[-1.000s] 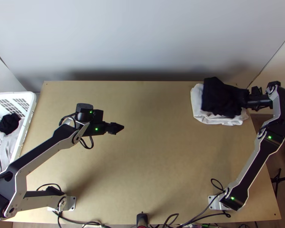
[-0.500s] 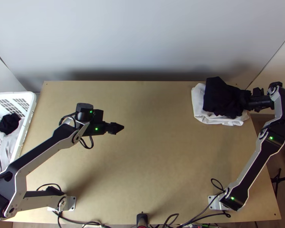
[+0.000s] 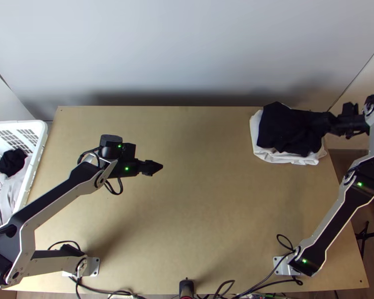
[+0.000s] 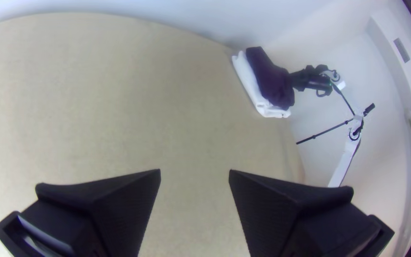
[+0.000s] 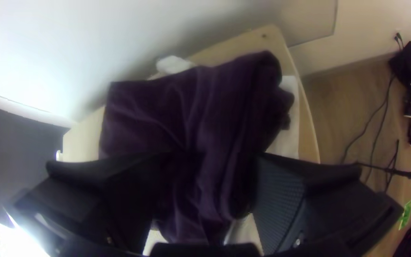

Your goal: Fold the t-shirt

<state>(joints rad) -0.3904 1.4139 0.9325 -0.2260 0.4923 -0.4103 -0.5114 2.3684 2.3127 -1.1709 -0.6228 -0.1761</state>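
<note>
In the top view, a black shirt (image 3: 286, 128) lies folded and wrinkled on white cloth (image 3: 274, 156) at the table's far right corner. My right gripper (image 3: 326, 121) is at the black bundle's right side. The right wrist view has the right gripper (image 5: 212, 154) open, its fingers wide apart, with dark cloth (image 5: 186, 114) in front of and between them. Over the table's left half is my left gripper (image 3: 156, 168), away from the cloths. In the left wrist view the left gripper (image 4: 194, 171) stands open over bare wood, with the dark bundle (image 4: 272, 81) farther off.
A white basket (image 3: 41, 130) with grey and black cloth stands at the table's left edge. A wall runs behind the far edge. Bare wooden tabletop (image 3: 207, 199) spreads between the arms. Cables (image 3: 257, 286) lie along the near edge.
The right gripper has moved upward. The left side of the black shirt sits a little farther left. The left arm has kept still.
</note>
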